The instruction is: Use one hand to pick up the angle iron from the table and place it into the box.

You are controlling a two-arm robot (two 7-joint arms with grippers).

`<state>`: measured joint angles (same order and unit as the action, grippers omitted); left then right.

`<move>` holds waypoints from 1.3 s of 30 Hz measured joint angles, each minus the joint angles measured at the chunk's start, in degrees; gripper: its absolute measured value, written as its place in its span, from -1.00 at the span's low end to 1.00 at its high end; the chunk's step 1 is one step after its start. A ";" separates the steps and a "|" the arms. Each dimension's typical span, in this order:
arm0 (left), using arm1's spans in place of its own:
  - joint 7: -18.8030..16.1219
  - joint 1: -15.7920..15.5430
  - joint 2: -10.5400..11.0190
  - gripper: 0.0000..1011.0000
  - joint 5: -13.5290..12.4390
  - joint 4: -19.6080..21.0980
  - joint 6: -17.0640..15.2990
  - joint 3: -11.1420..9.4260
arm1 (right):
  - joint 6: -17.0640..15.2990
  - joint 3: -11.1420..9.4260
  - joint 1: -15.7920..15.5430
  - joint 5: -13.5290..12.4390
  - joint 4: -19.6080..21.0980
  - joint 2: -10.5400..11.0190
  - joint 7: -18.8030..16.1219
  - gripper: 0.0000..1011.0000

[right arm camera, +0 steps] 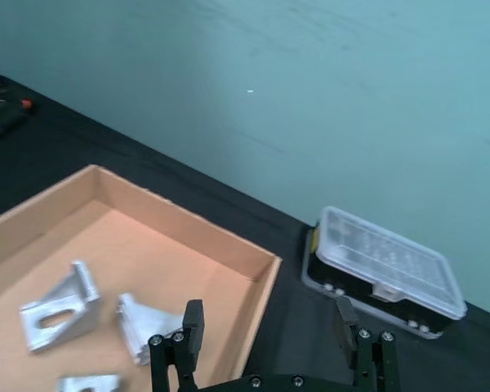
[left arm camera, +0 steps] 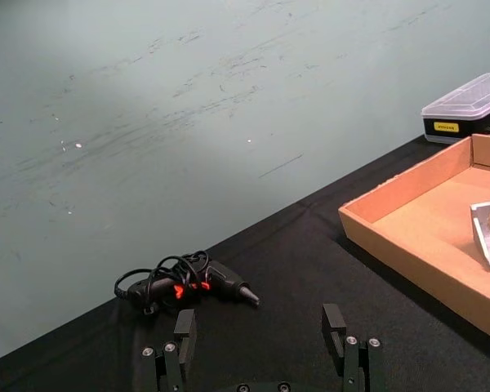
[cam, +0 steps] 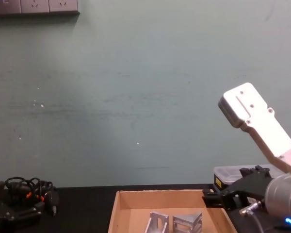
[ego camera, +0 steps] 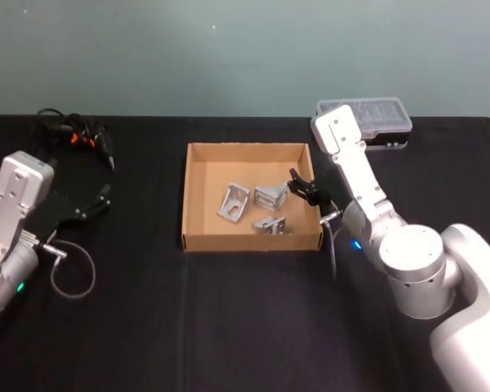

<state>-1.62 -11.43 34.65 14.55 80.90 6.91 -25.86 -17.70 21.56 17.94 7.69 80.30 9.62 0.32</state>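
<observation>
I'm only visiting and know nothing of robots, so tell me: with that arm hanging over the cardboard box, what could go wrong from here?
The right gripper hangs open over the right wall of the box, so a careless sweep might clip that wall and shift the box. Three angle irons lie close together inside; a low pass could knock them. The plastic case sits just behind the arm and might be bumped as it draws back.

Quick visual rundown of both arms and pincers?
Both arms have silver-grey, rounded links. The right pincer and the left pincer are black and slender, with screw-studded finger bases. A blue light glows at the right wrist and a green one on the left arm. Thin grey cable loops beside each wrist.
</observation>
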 joint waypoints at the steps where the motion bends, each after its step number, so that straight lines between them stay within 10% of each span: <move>1: 0.00 0.00 0.00 1.00 0.00 0.00 0.00 0.00 | 0.53 -0.04 0.06 0.42 -0.45 -0.23 0.51 0.98; 39: 0.00 0.00 0.00 1.00 0.00 0.00 0.00 0.00 | 1.81 -0.22 0.27 1.41 -1.48 -0.73 1.59 0.98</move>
<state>-1.62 -11.43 34.65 14.55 80.90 6.91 -25.86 -15.89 21.34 18.21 9.10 78.83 8.89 1.91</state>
